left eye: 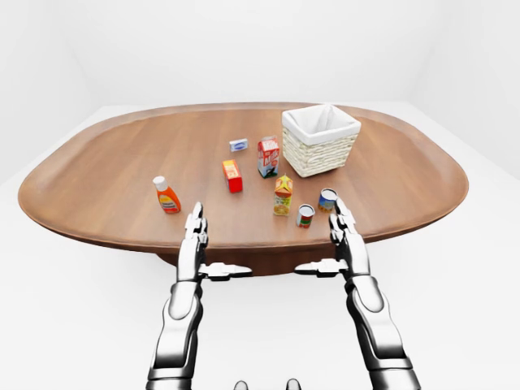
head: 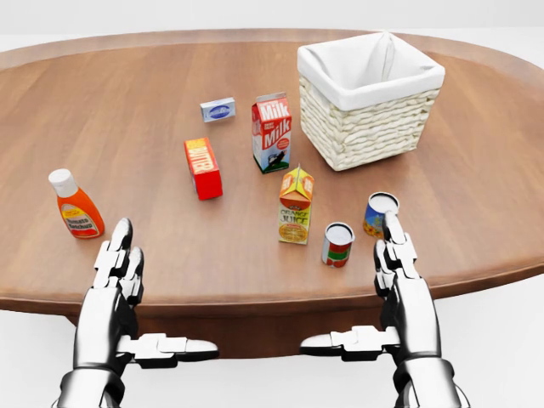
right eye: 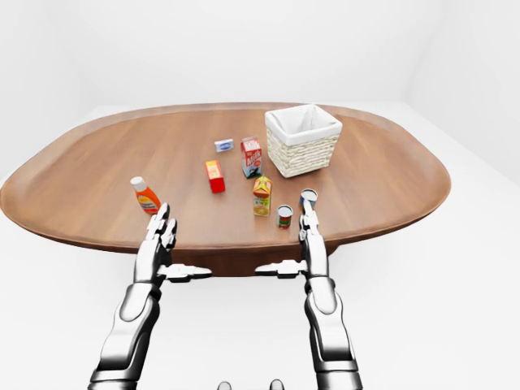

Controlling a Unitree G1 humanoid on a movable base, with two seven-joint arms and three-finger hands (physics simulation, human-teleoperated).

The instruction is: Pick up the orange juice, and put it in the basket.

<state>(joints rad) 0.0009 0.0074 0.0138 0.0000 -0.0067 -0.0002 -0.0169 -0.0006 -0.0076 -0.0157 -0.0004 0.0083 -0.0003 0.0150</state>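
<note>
Filling the head view, the broad oval wooden table [head: 153, 102] is carrying everything, its near edge running across the lower part of the frame. At upper right the white-lined woven wicker basket [head: 371, 119] is standing upright, empty as far as I can see. Along the bottom edge I am holding my left hand [head: 119, 297] and my right hand [head: 401, 293] flat, fingers stretched straight up the frame and thumbs pointing toward each other, gripping nothing. Just left of the basket the red and white milk carton [head: 272, 133] is standing. At far left the orange bottle with a white cap [head: 75, 204] is standing upright. Right of centre the orange juice carton [head: 295, 206] is standing upright, below the milk and well apart from both hands. The small red box [head: 203, 168] is lying left of it. Two tins, one red-labelled [head: 337, 245] and one blue-labelled [head: 379, 212], are sitting just above my right fingertips. The small pale blue packet [head: 218, 110] is lying at upper centre.
</note>
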